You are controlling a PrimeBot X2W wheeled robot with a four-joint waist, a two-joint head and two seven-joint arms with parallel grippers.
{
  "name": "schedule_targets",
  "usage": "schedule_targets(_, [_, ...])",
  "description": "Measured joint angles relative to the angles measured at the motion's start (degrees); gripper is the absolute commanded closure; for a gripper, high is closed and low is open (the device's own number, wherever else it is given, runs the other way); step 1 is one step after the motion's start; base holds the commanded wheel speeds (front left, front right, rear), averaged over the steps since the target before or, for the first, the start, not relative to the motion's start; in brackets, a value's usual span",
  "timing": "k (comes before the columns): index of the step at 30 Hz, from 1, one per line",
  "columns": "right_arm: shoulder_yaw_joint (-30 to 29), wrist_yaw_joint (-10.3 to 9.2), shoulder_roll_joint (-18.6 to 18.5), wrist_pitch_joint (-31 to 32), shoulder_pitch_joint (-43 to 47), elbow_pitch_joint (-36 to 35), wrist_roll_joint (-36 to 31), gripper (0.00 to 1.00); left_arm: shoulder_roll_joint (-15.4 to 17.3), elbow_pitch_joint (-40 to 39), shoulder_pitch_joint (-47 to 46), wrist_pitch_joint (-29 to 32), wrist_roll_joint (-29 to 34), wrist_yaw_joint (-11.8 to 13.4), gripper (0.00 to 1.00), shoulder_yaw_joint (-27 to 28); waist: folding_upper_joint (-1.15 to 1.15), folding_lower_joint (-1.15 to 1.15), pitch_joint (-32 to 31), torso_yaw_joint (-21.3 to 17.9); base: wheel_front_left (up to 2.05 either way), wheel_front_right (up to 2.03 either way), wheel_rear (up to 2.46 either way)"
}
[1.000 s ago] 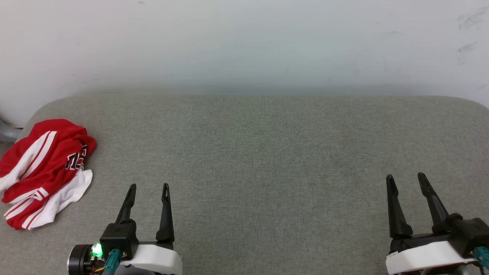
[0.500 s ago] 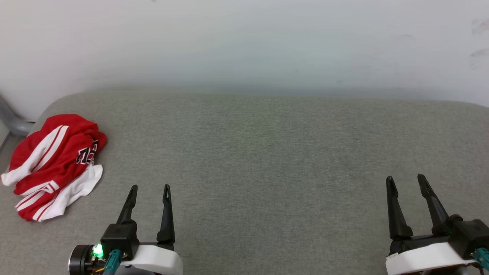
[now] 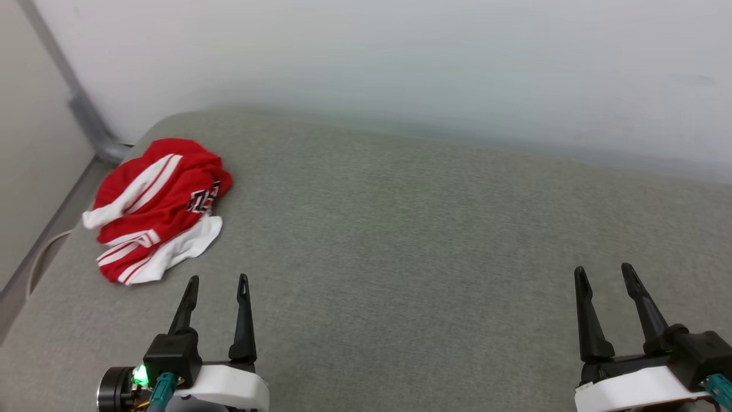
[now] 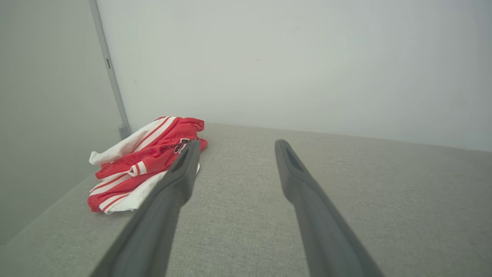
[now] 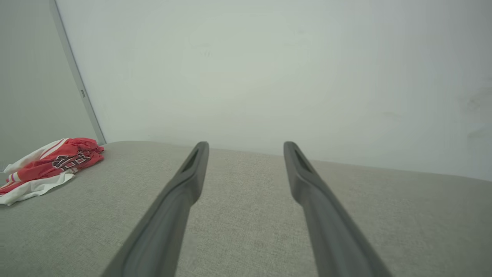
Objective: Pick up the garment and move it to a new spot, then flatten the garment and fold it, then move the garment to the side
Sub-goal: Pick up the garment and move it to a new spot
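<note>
1. Near field. In the head view, the left pincer [image 3: 218, 278] sits at the lower left and the right pincer [image 3: 604, 268] at the lower right. Both are spread wide and hold nothing. A green indicator light [image 3: 139, 375] is lit on the left wrist housing, next to a teal connector [image 3: 162, 389].

2. Work surface. Both pincers are above a grey fabric-covered tabletop [image 3: 400, 240] with a rounded far-left corner.

3. Task item. The garment [image 3: 154, 206] lies crumpled in that far-left corner, ahead of the left pincer and slightly to its left, apart from it. It is well apart from the right pincer. It is red, with white panels and red-and-white striped trim.

4. Markings. Black lettering with a white outline [image 3: 203, 199] shows on one fold. It is creased and cannot be read.

5. Obstructions. In the left wrist view, one finger of the left pincer [image 4: 237, 143] overlaps the garment's [image 4: 142, 165] near edge.

6. View differences. The right wrist view places the garment [image 5: 46, 165] far to the left of the right pincer [image 5: 246, 144], with the lettering facing the camera.

7. Far field. A pale wall [image 3: 400, 57] stands behind the tabletop. A grey vertical strip [image 3: 86, 109] runs down the room corner behind the garment.
</note>
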Motion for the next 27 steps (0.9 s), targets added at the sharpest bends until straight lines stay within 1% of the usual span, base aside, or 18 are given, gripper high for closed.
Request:
schedule_targets(10, [0.9, 0.0, 0.0, 0.0, 0.0, -0.4, -0.1, 0.0, 0.0, 0.0, 0.3, 0.0, -0.3, -0.4, 0.0, 2.4, 0.0, 0.0, 0.1, 7.3, 0.0, 0.0, 0.0])
schedule_targets(17, [1.1, 0.0, 0.0, 0.0, 0.1, -0.4, -0.1, 0.0, 0.0, 0.0, 0.3, 0.0, -0.5, -0.8, 0.0, 3.0, 0.0, 0.0, 0.2, 12.0, 0.0, 0.0, 0.0])
schedule_targets(22, [1.3, 0.0, 0.0, 0.0, 0.1, -0.3, -0.2, 0.0, 0.0, 0.0, 0.4, 0.0, -0.6, -0.9, 0.0, 3.3, 0.0, 0.0, 0.3, 14.5, 0.0, 0.0, 0.0])
schedule_targets(27, [1.5, 0.0, 0.0, 0.0, 0.1, -0.2, -0.3, 0.0, 0.0, 0.0, 0.4, 0.0, -1.2, -0.9, 0.0, 3.5, 0.0, 0.0, 0.4, 15.7, 0.0, 0.0, 0.0])
